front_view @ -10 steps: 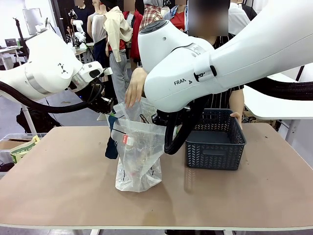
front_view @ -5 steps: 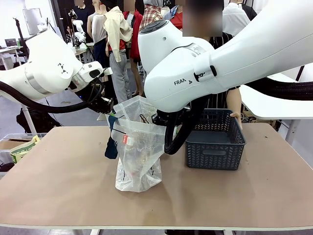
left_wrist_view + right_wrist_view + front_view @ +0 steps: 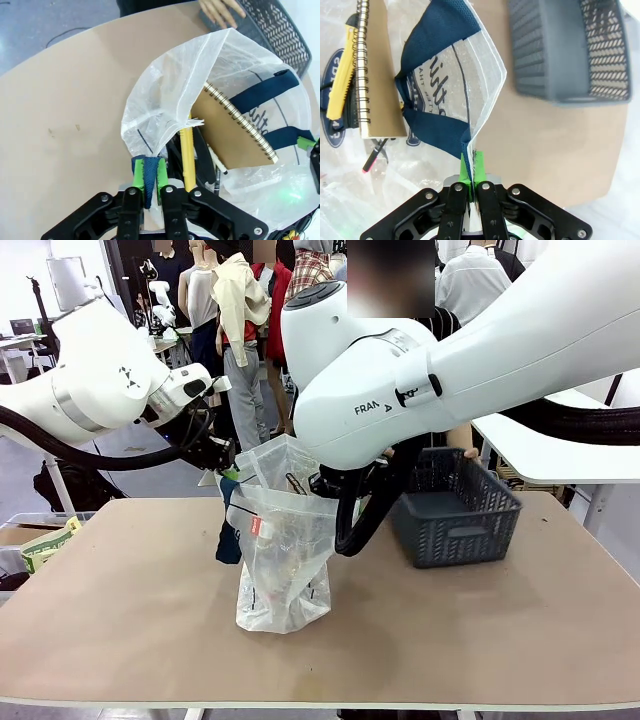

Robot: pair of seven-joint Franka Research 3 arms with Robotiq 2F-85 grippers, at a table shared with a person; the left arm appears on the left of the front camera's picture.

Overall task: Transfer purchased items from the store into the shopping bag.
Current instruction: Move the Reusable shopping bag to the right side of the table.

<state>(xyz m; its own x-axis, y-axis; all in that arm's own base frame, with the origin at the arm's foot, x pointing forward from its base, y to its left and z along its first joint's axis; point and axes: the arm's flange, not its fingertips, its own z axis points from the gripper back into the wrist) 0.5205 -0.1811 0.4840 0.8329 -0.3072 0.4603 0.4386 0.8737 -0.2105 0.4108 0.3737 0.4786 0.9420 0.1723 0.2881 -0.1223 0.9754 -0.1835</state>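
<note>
Midway along the brown table (image 3: 120, 620), a little toward its left edge, stands the translucent white crinkly plastic shopping bag (image 3: 285, 560), its mouth stretched between the two claws. From the front, the left gripper (image 3: 215, 455) meets the bag's left rim and the right gripper (image 3: 325, 483) sits at the right rim, half hidden under its own white arm. A red-and-white label (image 3: 257, 526) shows through the bag's wall.

The left wrist view gives what the front cannot. The left gripper (image 3: 150, 172) has its green pads pressed onto a dark blue fabric handle, pinching it. Inside the bag (image 3: 170, 85) lie a brown spiral-bound notebook (image 3: 232, 132) and, beside it, a long flat yellow piece (image 3: 186, 155).

The right wrist view shows the right gripper (image 3: 470, 167) pinching the bag's thin edge together with the other dark blue handle (image 3: 435, 130). The notebook (image 3: 380, 75), the yellow piece (image 3: 340, 95) and a dark pen with a red tip (image 3: 372, 160) lie below.

Toward the table's far right corner, the dark grey lattice-sided plastic basket (image 3: 455, 510) sits tilted, apart from the bag. A person's hand (image 3: 220, 10) rests at its rim.
</note>
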